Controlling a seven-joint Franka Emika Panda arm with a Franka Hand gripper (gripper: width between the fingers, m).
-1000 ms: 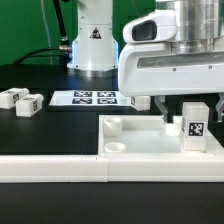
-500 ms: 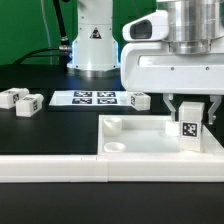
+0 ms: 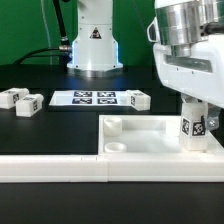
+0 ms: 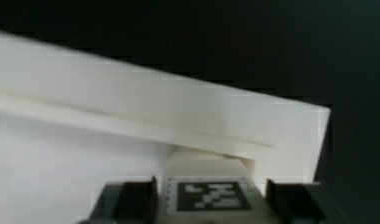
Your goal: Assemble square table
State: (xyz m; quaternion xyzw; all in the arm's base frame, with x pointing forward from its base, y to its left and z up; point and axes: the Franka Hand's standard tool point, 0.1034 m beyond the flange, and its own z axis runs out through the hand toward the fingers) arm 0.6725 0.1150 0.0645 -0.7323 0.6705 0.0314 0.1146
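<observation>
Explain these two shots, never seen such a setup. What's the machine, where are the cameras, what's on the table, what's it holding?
It is a single robot arm ending in a two-finger pincer. One picture comes from a camera standing off the arm. The other comes from a camera on its wrist, looking out between the fingers.

On the black table lie a white square table top with a raised rim and round corner sockets, some loose tagged legs, a flat marker board and a long white fence in front.

The pincer is closed on another leg, above the top's end toward the exterior view's right.
</observation>
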